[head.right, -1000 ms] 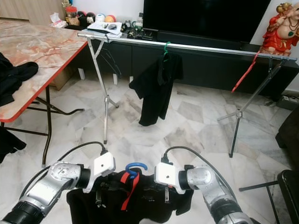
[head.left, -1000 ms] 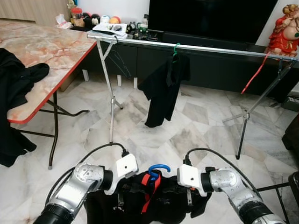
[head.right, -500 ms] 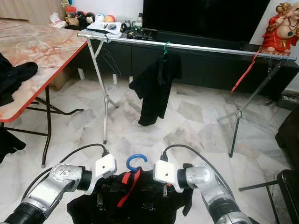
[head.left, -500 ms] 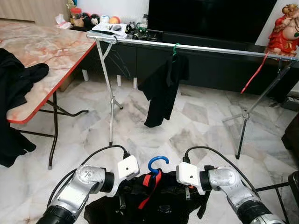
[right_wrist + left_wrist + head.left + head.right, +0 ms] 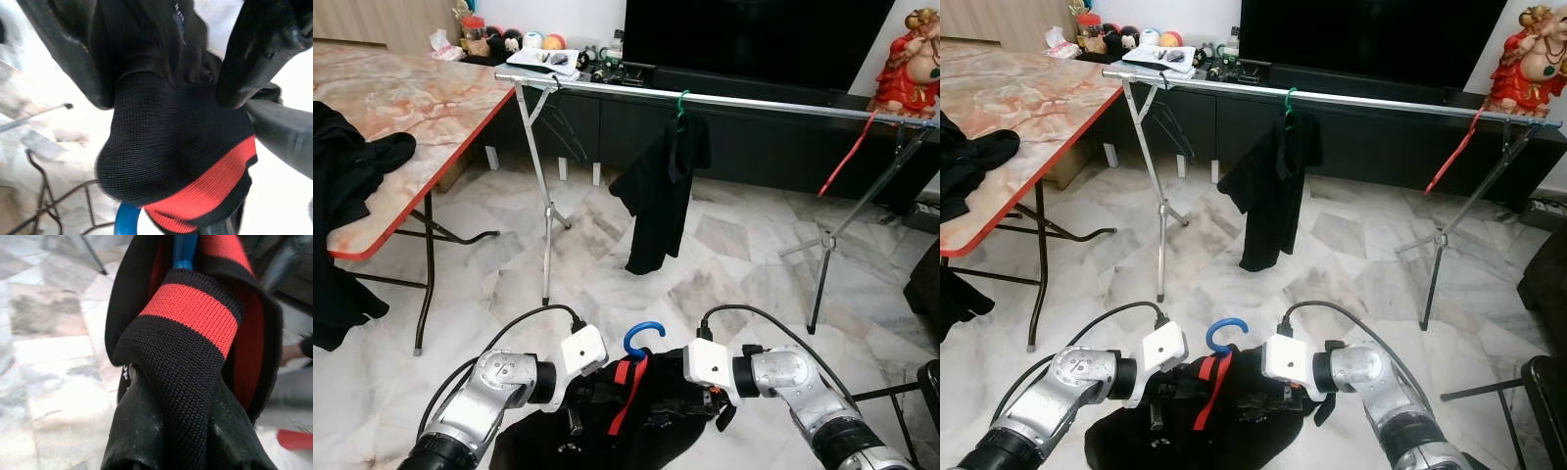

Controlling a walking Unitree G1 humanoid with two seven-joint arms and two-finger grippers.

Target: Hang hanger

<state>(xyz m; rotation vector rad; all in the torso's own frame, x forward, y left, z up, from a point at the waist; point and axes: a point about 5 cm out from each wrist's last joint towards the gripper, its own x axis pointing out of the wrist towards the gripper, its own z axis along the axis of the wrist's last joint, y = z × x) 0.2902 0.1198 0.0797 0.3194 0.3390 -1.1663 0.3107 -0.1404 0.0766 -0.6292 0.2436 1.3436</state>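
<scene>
A blue hanger (image 5: pixel 644 339) carries a black garment (image 5: pixel 651 423) with red collar trim, held low in front of me over the floor. My left gripper (image 5: pixel 578 403) is shut on the garment's left shoulder. In the left wrist view its fingers (image 5: pixel 139 431) pinch the black and red knit. My right gripper (image 5: pixel 707 394) is open at the garment's right side, its fingers (image 5: pixel 257 54) apart around the cloth, with the blue hanger's hook (image 5: pixel 128 221) beside them. The silver clothes rail (image 5: pixel 754 102) stands ahead, well beyond and above the hanger.
A black shirt (image 5: pixel 662 196) hangs from a green hanger on the rail, and a red hanger (image 5: pixel 847 152) hangs near its right end. A marble table (image 5: pixel 401 108) with dark clothes stands at the left. A TV cabinet (image 5: pixel 754 137) runs behind the rail.
My left gripper has lifted the hanger and garment a little. The black shirt on the rail has swung slightly to the right.
</scene>
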